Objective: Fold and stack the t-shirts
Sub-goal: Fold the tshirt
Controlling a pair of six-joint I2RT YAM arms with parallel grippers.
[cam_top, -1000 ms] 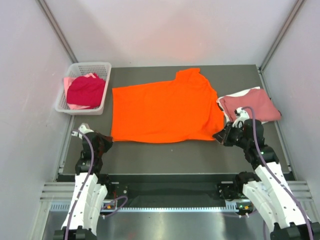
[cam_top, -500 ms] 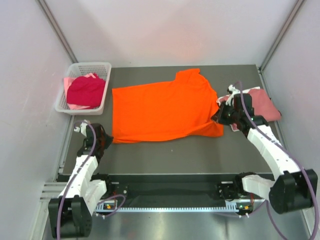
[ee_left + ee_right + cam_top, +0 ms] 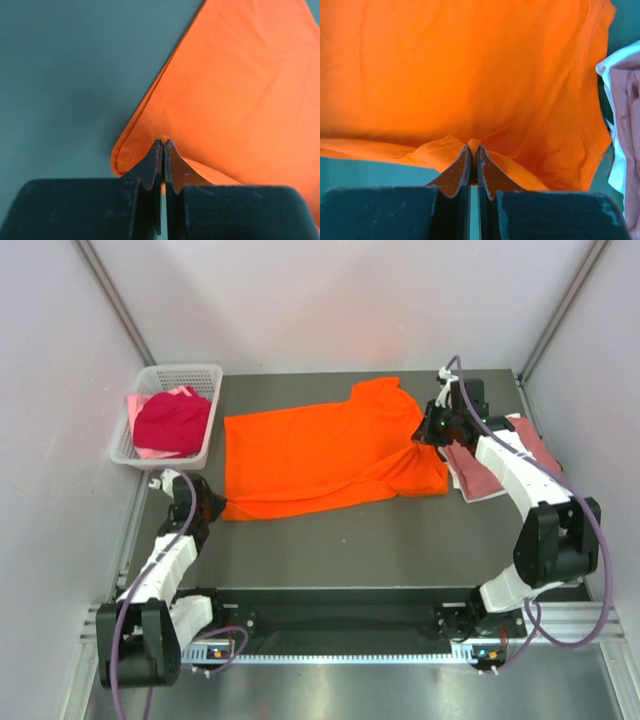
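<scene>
A bright orange t-shirt (image 3: 320,455) lies spread across the middle of the dark table, its near edge lifted and drawn toward the back. My left gripper (image 3: 214,507) is shut on the shirt's near left corner (image 3: 150,135). My right gripper (image 3: 420,437) is shut on a pinch of the orange cloth (image 3: 474,144) at the shirt's right side, over its sleeve. A folded dusty rose t-shirt (image 3: 500,455) lies on a white one at the right, partly under my right arm. Crimson (image 3: 172,422) and pale pink t-shirts sit in the basket.
A white lattice basket (image 3: 205,375) stands at the back left corner of the table. Grey walls close in the left, right and back. The table's near strip (image 3: 330,550) is bare dark surface.
Both arms have reached away from their bases. The right gripper carried the shirt's near right corner toward the back, over the shirt; the left moved slightly back with the near left corner.
</scene>
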